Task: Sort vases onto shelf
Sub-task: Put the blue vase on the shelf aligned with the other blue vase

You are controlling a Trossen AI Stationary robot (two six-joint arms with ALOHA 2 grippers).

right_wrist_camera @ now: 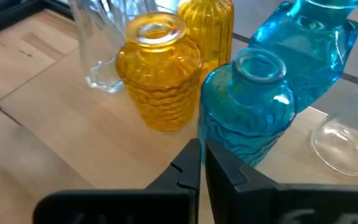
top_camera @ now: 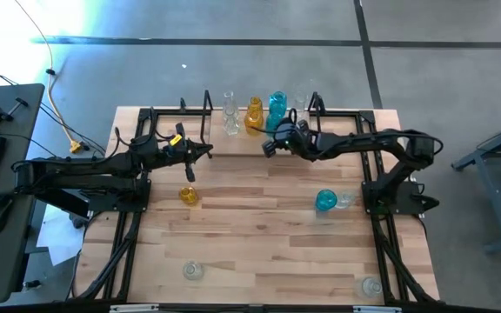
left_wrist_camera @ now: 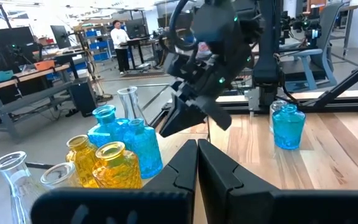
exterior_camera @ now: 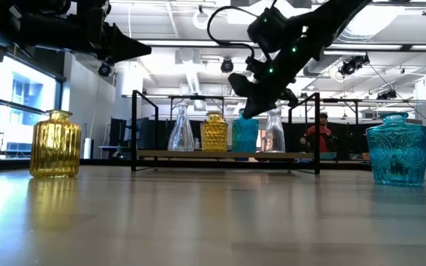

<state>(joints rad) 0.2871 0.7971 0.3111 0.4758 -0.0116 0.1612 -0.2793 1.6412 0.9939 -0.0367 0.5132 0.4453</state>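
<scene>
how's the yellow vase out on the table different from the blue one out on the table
The yellow vase is amber with vertical ribs; the blue vase is teal with a raised, swirled pattern. In the high view the yellow vase stands alone near the left arm, while the blue vase stands by the right arm's base with a clear vase close beside it. Both are upright glass, off the shelf.

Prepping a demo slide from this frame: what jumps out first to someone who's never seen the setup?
The cluster of coloured glass on the shelf at the table's far edge: amber vases and teal vases packed together with clear ones. The right gripper hangs shut and empty just in front of them. Next, the stragglers on the open tabletop: a lone amber vase near the left gripper, also shut, and a teal vase on the right with a clear one close beside it.
</scene>
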